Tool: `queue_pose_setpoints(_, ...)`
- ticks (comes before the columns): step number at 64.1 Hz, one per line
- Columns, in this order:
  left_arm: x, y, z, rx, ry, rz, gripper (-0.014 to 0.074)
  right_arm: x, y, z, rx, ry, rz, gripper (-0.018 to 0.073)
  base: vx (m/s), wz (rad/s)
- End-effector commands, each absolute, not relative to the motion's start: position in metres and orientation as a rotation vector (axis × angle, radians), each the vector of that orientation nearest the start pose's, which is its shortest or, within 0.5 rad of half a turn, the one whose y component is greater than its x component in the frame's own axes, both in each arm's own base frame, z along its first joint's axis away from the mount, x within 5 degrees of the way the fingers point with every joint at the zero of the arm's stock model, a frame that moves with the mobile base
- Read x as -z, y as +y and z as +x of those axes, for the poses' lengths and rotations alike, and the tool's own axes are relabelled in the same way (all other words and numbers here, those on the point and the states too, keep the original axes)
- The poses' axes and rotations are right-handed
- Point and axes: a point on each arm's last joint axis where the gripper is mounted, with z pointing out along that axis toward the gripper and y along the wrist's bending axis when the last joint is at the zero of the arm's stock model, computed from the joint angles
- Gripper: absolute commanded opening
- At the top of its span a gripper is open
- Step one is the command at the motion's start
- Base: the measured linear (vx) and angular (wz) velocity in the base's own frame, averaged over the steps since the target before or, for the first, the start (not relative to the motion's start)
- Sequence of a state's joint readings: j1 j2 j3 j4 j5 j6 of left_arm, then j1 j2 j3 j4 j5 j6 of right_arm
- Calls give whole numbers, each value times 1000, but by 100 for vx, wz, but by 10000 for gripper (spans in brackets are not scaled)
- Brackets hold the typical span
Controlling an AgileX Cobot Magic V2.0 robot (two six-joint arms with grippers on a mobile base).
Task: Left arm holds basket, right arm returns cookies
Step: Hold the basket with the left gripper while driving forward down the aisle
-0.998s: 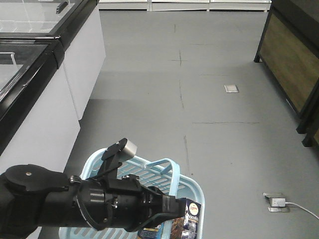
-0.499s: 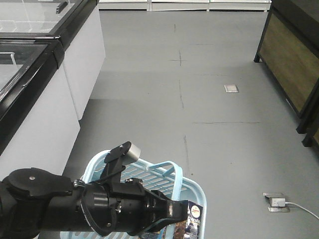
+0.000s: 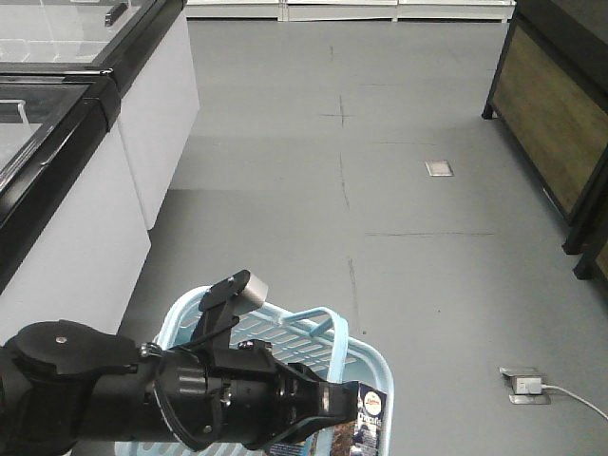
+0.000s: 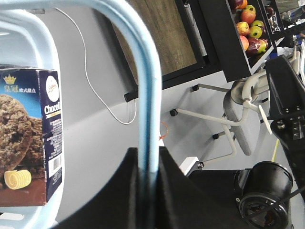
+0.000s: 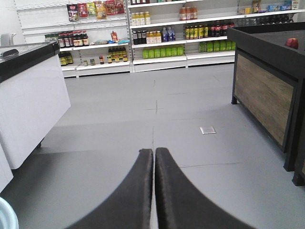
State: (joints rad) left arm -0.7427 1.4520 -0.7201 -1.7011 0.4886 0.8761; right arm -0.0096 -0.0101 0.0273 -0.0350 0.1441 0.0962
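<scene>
**Q:** Status, left side?
**A:** I read the left end effector [image 4: 147, 164] clenched on the basket handle [image 4: 145, 71]; the bar runs straight between its fingers.
**Q:** Cookies?
**A:** I see the cookie box [image 4: 28, 138] upright inside the basket [image 3: 372, 366], beside the handle, not touching the left end effector.
**Q:** Right side?
**A:** My right end effector [image 5: 154, 162] is closed on nothing, fingers pressed together, aimed along the aisle floor [image 5: 181, 109].

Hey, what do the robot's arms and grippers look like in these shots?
The left arm is bulky and matte black, built of round segments with small screws, a thin black cable and a grey block on top. The right gripper has two smooth black fingers tapering to rounded tips.
</scene>
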Motion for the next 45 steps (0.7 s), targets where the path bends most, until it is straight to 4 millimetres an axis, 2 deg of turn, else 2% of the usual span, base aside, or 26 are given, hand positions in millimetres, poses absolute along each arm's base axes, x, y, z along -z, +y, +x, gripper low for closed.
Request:
queue_pose_setpoints(1,-255,-227,180,1460,2338,192,-8,-198,-1,56,-29,1560,49,-8,1,-6)
queue_pose_setpoints(45,-255,-227,180,1461,2338,191,-6,-198,-1,56,-30,1561,49,-8,9,-10)
